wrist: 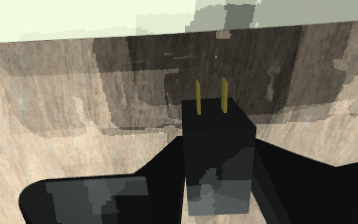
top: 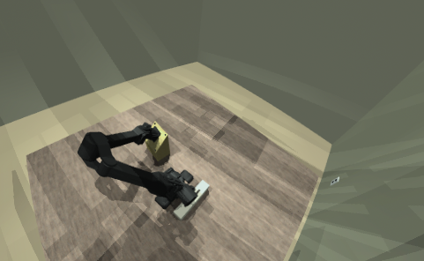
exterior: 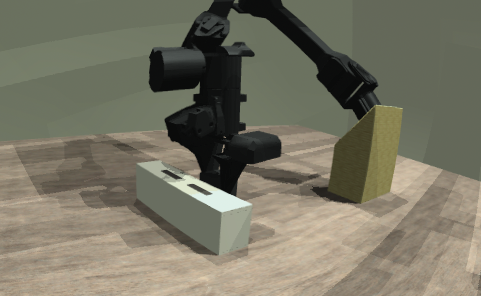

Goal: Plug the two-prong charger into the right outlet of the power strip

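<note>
Gripping the charger (wrist: 219,155), your pincer (top: 174,189) (exterior: 219,172) (wrist: 208,141) is closed on its body near the power strip (top: 204,187) (exterior: 187,215) (wrist: 80,17). You can see both brass prongs (wrist: 224,95) bare, outside the strip's slots. Your black arm (top: 130,174) (exterior: 297,32) reaches toward the strip from a yellow wedge block (top: 161,152) (exterior: 384,155), which stands well apart from the strip on the tabletop (top: 244,176) (exterior: 77,250) (wrist: 10,115).

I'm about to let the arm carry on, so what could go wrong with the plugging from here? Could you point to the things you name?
The prongs (wrist: 211,96) show bare and off the strip (top: 204,187) (exterior: 179,220) (wrist: 70,19), so they may hit its casing or the wrong outlet. The charger (wrist: 219,155) is held only by the jaws, so it might tilt against the shutter.
</note>
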Motion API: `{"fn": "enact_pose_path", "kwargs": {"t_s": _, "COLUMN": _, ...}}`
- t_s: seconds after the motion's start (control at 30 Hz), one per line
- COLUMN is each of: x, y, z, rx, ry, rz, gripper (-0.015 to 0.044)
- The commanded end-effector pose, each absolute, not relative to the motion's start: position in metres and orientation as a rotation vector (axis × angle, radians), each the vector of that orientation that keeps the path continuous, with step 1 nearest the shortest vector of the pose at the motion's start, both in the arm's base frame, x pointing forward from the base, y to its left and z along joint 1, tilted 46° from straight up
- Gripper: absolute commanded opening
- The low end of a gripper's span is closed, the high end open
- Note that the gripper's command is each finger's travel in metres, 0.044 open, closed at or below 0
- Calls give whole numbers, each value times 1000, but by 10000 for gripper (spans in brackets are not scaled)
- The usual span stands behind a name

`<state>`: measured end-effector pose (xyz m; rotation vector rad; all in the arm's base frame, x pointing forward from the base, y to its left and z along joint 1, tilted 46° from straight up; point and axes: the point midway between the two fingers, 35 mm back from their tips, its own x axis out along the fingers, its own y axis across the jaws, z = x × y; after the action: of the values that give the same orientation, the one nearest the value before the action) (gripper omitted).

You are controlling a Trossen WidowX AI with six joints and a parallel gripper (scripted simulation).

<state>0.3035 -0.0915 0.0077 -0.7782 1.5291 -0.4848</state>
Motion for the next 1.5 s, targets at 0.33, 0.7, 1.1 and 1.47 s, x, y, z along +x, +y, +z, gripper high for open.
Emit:
{"fn": "enact_pose_path", "kwargs": {"t_s": 0.33, "x": 315, "y": -91, "z": 9, "rx": -769, "ry": 1520, "rz": -499, "gripper": 0}}
{"fn": "enact_pose_path", "kwargs": {"t_s": 0.7, "x": 315, "y": -91, "z": 9, "rx": -769, "ry": 1520, "rz": -499, "gripper": 0}}
{"fn": "enact_pose_path", "kwargs": {"t_s": 1.1, "x": 318, "y": -91, "z": 9, "rx": -769, "ry": 1520, "rz": -499, "gripper": 0}}
{"fn": "enact_pose_path", "kwargs": {"t_s": 1.47, "x": 320, "y": -90, "z": 10, "rx": -769, "ry": 1519, "rz": -499, "gripper": 0}}
